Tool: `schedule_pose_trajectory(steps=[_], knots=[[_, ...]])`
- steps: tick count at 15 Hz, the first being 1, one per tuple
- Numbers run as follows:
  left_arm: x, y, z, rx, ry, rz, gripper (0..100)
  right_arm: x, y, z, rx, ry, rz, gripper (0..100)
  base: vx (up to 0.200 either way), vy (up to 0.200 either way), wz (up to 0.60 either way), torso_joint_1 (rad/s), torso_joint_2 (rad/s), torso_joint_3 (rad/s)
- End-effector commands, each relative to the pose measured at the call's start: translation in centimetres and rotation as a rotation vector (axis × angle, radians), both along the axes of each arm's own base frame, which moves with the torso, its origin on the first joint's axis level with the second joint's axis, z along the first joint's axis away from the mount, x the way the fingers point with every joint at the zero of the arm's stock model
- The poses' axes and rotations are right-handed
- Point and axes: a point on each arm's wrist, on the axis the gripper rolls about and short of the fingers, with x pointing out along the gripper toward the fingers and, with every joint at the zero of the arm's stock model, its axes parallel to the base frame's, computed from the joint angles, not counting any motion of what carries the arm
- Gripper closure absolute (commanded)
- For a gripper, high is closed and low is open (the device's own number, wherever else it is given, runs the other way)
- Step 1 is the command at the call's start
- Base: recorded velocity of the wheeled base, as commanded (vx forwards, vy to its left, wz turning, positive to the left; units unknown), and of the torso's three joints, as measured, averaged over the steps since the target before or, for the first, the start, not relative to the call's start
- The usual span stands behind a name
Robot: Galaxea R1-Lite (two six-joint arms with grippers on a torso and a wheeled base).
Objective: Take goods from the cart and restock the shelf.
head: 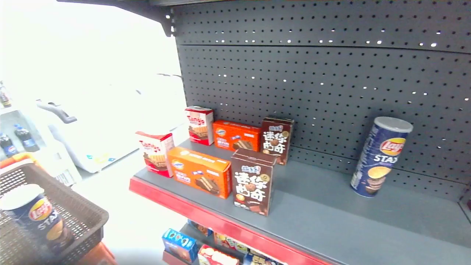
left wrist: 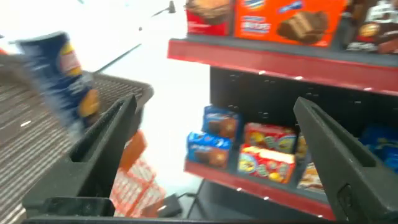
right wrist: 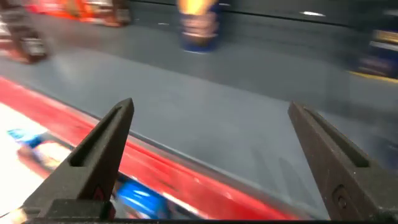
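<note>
Right, one chip can [head: 381, 156] is standing on the shelf [head: 331, 209] near the back panel, well apart from the boxes. I'd call that a start, no more. A second can [head: 36, 221] sits in the cart basket [head: 73, 192] on my left, waiting to go up. The left gripper [left wrist: 214, 106] hangs near that basket, jaws spread wide and empty. The right gripper [right wrist: 211, 106] hovers at the shelf's front edge, jaws apart, holding nothing. Shelf count: two wafer boxes [head: 156, 152], two orange boxes [head: 200, 176], two brown boxes [head: 254, 182], one can.
</note>
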Motion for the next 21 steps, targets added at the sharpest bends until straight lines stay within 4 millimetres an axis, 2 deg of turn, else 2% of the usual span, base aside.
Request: schedule_pose_trajectory(steps=[1, 7, 16, 17, 19, 20, 21], knots=[[0.0, 0.0, 0.0, 0.001, 0.0, 0.001, 0, 0.0, 0.0, 0.0, 0.0, -0.001, 0.001, 0, 0.0, 0.0, 0.6, 0.002, 0.0, 0.002], [0.0, 0.0, 0.0, 0.001, 0.0, 0.002, 0, 0.0, 0.0, 0.0, 0.0, -0.001, -0.001, 0, 0.0, 0.0, 0.6, 0.004, 0.0, 0.002], [0.0, 0.0, 0.2, 0.007, -0.007, 0.011, 0, 0.0, 0.0, 0.0, 0.0, -0.001, -0.001, 0, 0.0, 0.0, 0.0, 0.0, 0.0, 0.0], [-0.6, 0.0, 2.0, 0.042, -0.054, 0.003, 0, 0.0, 0.0, 0.0, 0.0, -0.001, -0.001, 0, 0.0, 0.0, 0.0, 0.0, 0.0, 0.0], [0.6, 0.0, 5.9, 0.073, 0.078, 0.002, 0, 0.0, 0.0, 0.0, 0.0, -0.001, -0.001, 0, 0.0, 0.0, 0.0, 0.0, 0.0, 0.0], [0.7, 0.0, 6.3, 0.073, 0.086, 0.0, 0, 0.0, 0.0, 0.0, 0.0, -0.001, -0.001, 0, 0.0, 0.0, 0.0, 0.0, 0.0, 0.0], [4.2, 0.0, 9.7, 0.073, 0.217, -0.007, 0, 0.0, 0.0, 0.0, 0.0, -0.001, -0.001, 0, 0.0, 0.0, 0.0, 0.0, 0.0, 0.0]])
